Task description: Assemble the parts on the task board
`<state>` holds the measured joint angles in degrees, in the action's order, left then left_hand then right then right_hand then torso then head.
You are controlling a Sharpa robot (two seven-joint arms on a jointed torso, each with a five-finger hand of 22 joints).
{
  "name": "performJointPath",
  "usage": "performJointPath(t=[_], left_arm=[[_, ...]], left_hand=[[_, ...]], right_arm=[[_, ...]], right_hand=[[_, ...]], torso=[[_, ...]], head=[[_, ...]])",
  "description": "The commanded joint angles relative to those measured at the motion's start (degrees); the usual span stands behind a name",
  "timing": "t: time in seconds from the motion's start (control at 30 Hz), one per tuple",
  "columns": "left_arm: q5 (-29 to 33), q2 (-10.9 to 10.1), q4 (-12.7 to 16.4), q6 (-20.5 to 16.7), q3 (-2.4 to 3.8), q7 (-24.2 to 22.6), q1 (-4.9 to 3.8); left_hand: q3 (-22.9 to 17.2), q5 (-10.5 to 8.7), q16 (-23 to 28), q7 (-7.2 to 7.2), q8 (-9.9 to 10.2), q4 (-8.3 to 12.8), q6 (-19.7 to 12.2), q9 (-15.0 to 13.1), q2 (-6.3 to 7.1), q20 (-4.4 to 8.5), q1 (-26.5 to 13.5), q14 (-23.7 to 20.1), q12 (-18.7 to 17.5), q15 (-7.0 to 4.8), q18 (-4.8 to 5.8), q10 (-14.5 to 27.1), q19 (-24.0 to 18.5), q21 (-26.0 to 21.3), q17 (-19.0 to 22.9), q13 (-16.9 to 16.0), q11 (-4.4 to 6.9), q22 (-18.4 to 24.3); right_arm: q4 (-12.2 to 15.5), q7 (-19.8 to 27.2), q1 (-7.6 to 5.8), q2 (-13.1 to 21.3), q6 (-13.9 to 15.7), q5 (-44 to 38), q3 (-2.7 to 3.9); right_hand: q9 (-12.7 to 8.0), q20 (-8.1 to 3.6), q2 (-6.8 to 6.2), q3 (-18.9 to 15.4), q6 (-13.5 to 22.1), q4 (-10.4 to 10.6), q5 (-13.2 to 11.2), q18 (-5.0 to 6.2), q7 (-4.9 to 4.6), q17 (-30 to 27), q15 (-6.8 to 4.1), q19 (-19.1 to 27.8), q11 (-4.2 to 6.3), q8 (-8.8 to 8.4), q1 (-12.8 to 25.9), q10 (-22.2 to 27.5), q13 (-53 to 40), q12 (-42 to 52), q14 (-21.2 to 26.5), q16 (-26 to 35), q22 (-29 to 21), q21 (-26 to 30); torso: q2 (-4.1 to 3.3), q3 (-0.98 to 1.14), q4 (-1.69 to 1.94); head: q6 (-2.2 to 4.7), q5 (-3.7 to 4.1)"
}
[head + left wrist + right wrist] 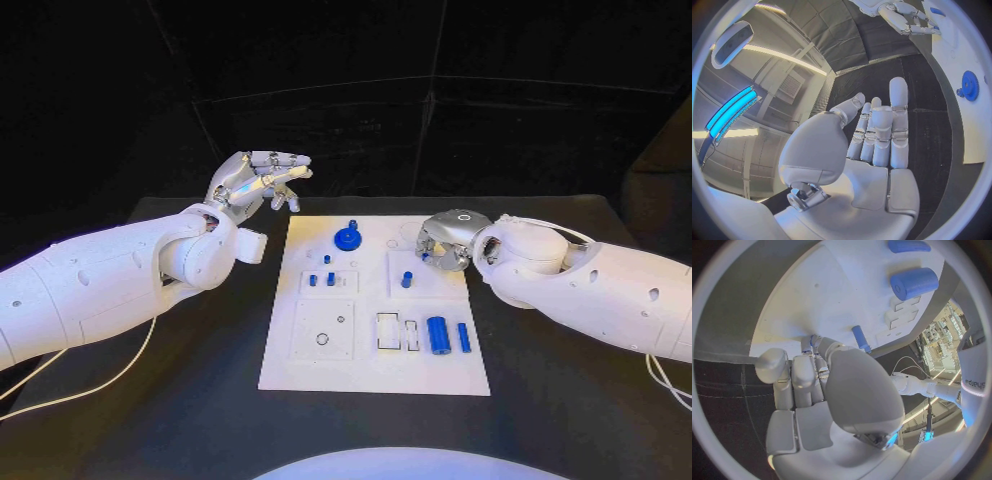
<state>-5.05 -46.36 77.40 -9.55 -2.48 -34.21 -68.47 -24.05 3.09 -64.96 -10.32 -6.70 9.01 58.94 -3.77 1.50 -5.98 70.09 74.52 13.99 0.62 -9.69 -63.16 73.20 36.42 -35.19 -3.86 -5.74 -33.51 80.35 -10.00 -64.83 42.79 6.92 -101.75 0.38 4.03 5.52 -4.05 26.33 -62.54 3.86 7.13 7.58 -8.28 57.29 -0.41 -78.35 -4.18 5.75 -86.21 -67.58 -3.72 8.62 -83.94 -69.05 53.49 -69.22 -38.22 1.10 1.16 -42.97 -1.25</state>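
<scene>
The white task board [372, 355] lies mid-table. On it are a blue gear [348, 238], small blue pegs [329, 278], one peg [407, 279], a thick blue cylinder [437, 332] and a slim blue bar [464, 337]. My left hand [257, 180] is raised off the board's far left corner, fingers partly bent and close together, holding nothing; its palm [873, 165] faces the gear [969, 86]. My right hand [444, 243] is curled down on the board's far right part. A small blue part [811, 342] shows pinched at its fingertips, with a peg [859, 337] and the cylinder [914, 282] beyond.
Black table [577, 400] surrounds the board. White cables trail beside both arms, one at the left [87, 385]. Empty outlined slots [330, 335] mark the board's near left part.
</scene>
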Motion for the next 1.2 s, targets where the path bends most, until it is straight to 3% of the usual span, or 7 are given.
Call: performJointPath(t=[0.03, 0.5, 0.63, 0.87, 1.2], left_arm=[[0.27, -0.10, 0.01, 0.71, 0.02, -0.04, -0.06], [0.27, -0.11, -0.59, 0.22, 0.02, 0.15, -0.06], [0.27, -0.07, -0.78, 0.07, 0.02, 0.18, -0.06], [0.27, 0.05, -1.03, -0.04, 0.02, 0.21, -0.06], [0.27, 0.32, -1.08, -0.02, 0.02, 0.24, -0.06]], left_hand=[[0.37, -0.07, 0.34, 0.07, 0.37, 0.01, -0.41, 0.05, -0.38, -0.15, -0.15, -0.22, -0.11, 0.04, -0.71, 0.43, -0.43, -0.34, 0.05, 0.08, -0.11, 0.09], [0.63, -0.07, 0.61, -0.19, 0.57, 0.07, -0.98, 0.04, -0.37, -0.30, -0.09, -0.57, -0.20, 0.23, -0.70, 1.09, -0.47, -0.70, 0.64, 0.09, -0.36, 0.36], [0.74, -0.07, 0.64, -0.31, 0.66, 0.11, -1.25, 0.04, -0.36, -0.37, -0.05, -0.65, -0.23, 0.31, -0.69, 1.38, -0.46, -0.82, 0.74, 0.09, -0.47, 0.46], [0.78, -0.07, 0.65, -0.34, 0.68, 0.13, -1.35, 0.03, -0.36, -0.39, -0.04, -0.69, -0.23, 0.34, -0.69, 1.49, -0.46, -0.88, 0.79, 0.09, -0.51, 0.51], [0.80, -0.06, 0.68, -0.36, 0.69, 0.13, -1.38, 0.03, -0.36, -0.40, -0.03, -0.72, -0.23, 0.35, -0.69, 1.52, -0.46, -0.89, 0.84, 0.09, -0.52, 0.52]], right_arm=[[0.77, -1.05, 0.25, 0.60, 1.60, 1.49, -0.25], [5.85, -1.11, 0.16, 3.58, 11.08, 2.90, -0.16], [7.36, -1.20, -0.01, 4.39, 12.28, 3.15, -0.13], [11.34, -1.02, -0.28, 5.23, 13.87, 3.95, -0.08], [16.17, 0.05, -0.29, 2.86, 14.24, 5.77, -0.09]], right_hand=[[0.05, -0.23, -0.13, 1.01, -0.54, -0.53, 0.13, -1.08, -0.12, -0.13, -0.20, -0.19, -0.10, -0.35, 0.84, -0.44, -0.09, -0.39, -1.20, -0.25, 0.10, -0.28], [-0.02, -0.23, -1.66, 3.65, -0.42, -2.90, 1.85, -1.23, -0.35, 0.00, -0.15, -0.40, -0.29, -0.97, 2.70, -0.43, -0.12, -1.01, -1.16, -0.81, 1.19, -1.08], [-0.02, -0.21, -1.90, 3.88, -0.40, -3.15, 2.16, -1.27, -0.38, 0.09, -0.13, -0.45, -0.34, -1.04, 3.01, -0.45, -0.13, -1.06, -1.17, -0.93, 1.43, -1.25], [-0.02, -0.21, -1.99, 3.98, -0.42, -3.26, 2.25, -1.30, -0.39, 0.21, -0.13, -0.51, -0.34, -1.06, 3.11, -0.49, -0.14, -1.07, -1.19, -1.04, 1.66, -1.39], [-0.02, -0.23, -2.02, 4.55, -0.43, -3.80, 2.51, -1.29, -0.41, 0.16, -0.16, -0.49, -0.35, -1.14, 3.15, -0.50, -0.15, -1.15, -1.17, -1.11, 1.69, -1.46]], torso=[[0.03, 0.00, -0.05], [0.02, -0.05, 0.02], [0.05, -0.11, 0.01], [0.00, -0.01, 0.08], [-0.03, -0.15, 0.16]], head=[[-0.03, 0.05], [0.17, 0.42], [0.10, 0.36], [0.09, 0.15], [-0.26, -1.07]])
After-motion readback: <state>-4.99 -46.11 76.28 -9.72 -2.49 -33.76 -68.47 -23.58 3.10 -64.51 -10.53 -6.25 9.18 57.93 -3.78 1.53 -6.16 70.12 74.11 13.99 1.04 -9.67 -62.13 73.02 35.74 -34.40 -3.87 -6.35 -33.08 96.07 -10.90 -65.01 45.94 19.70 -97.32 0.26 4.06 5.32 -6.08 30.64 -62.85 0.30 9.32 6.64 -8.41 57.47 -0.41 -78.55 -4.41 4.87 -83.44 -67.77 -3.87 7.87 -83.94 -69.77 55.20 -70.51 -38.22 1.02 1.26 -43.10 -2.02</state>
